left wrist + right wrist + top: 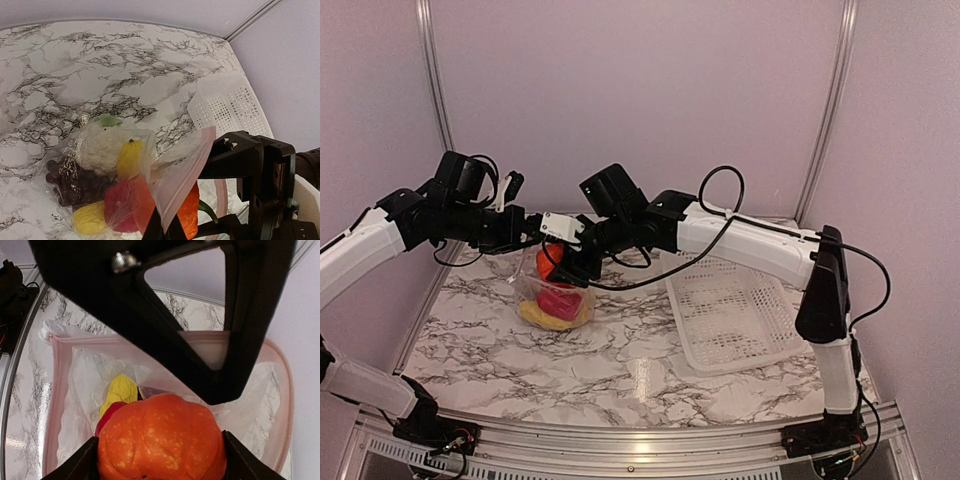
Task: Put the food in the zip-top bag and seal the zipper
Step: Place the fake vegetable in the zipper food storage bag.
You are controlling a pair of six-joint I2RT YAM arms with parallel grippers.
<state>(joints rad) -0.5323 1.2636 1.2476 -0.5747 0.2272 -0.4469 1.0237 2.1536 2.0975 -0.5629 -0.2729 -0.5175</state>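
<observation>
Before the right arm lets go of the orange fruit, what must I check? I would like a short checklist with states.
1. The right gripper is shut on the orange fruit: not ok, it is opening.
2. The left gripper pinches the zip-top bag edge: ok.
3. Bag mouth open under the fruit: ok.
4. The cauliflower, grapes and red pepper lie inside: ok.
5. Fruit low enough to pass the zipper: cannot tell.
6. Zipper sealed: not ok.

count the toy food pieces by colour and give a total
white cauliflower: 1
purple grapes: 1
yellow pieces: 2
red pepper: 1
orange fruit: 1
total: 6
</observation>
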